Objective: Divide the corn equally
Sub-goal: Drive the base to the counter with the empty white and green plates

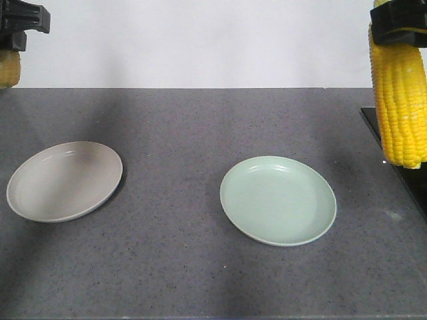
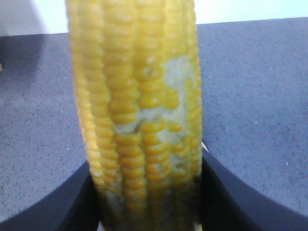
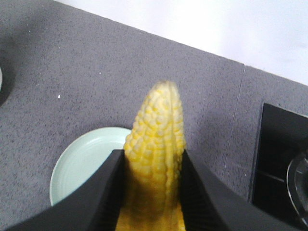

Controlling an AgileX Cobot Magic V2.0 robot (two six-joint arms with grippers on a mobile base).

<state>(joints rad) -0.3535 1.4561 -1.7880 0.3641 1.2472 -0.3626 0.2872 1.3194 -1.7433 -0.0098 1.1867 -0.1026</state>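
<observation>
Grip: left gripper (image 1: 20,25) pinches left cob (image 2: 139,96); right gripper (image 1: 400,27) pinches right cob (image 1: 401,107).
Advice: lay one flat per plate, beige plate (image 1: 65,181), green plate (image 1: 278,201); release low.

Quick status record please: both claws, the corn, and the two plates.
left claw: shut on left cob, held up off the table
right claw: shut on right cob, hanging vertically
beige plate: empty
green plate: empty
corn on plates: none yet
</observation>
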